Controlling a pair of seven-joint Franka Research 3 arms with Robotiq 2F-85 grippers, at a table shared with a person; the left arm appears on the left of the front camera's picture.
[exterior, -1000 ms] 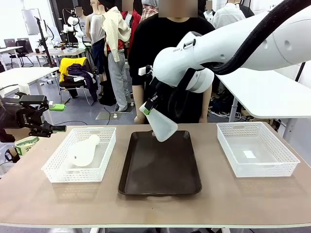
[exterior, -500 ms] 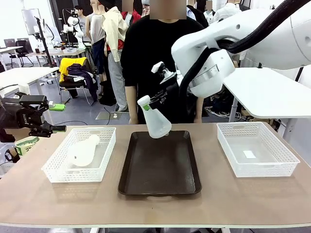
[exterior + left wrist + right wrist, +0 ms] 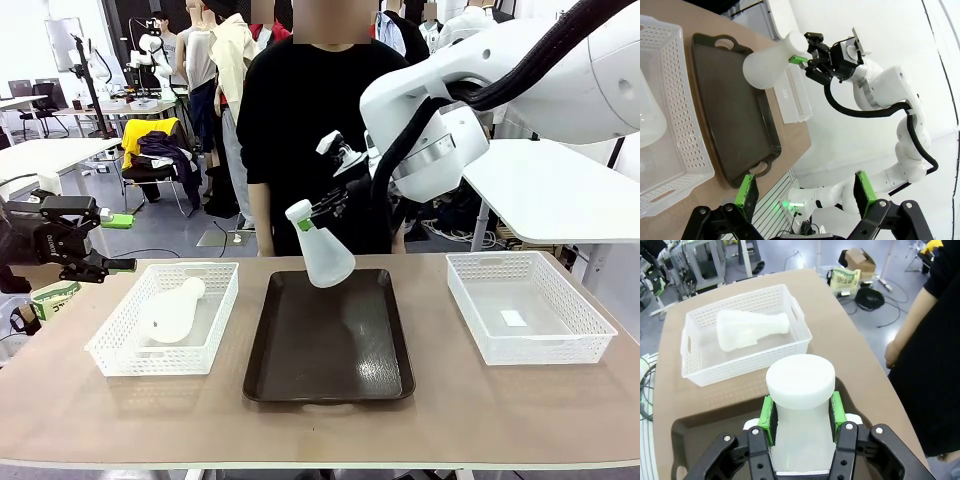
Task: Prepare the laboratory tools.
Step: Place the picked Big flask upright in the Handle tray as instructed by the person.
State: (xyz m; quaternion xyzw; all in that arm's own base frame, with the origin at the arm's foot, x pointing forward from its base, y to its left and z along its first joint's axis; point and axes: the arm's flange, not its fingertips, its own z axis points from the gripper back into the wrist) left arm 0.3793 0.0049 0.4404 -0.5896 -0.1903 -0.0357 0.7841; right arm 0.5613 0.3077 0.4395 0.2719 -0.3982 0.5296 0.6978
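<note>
A frosted-white conical flask point(image 3: 324, 258) hangs tilted over the far end of the dark brown tray point(image 3: 330, 370), neck up and to the left. My right gripper point(image 3: 304, 224) is shut on its neck; in the right wrist view the green pads point(image 3: 767, 413) clamp the flask point(image 3: 800, 385) just under its rim. In the left wrist view, this flask point(image 3: 765, 66) and the right gripper point(image 3: 800, 60) appear above the tray point(image 3: 725, 115). A second flask point(image 3: 172, 310) lies on its side in the left white basket point(image 3: 120, 358). My left gripper point(image 3: 112, 242) stands open beyond the table's left edge.
At the right stands a second white mesh basket point(image 3: 530, 350) with a small white slip on its floor. A person in a black top point(image 3: 310, 130) stands at the far edge behind the tray, one hand point(image 3: 895, 354) hanging near the table. Bare tabletop lies in front of the tray.
The right arm has lifted and turned its wrist, bringing the held flask from a steep slant to a gentler tilt over the tray's far end. The left arm has stayed still.
</note>
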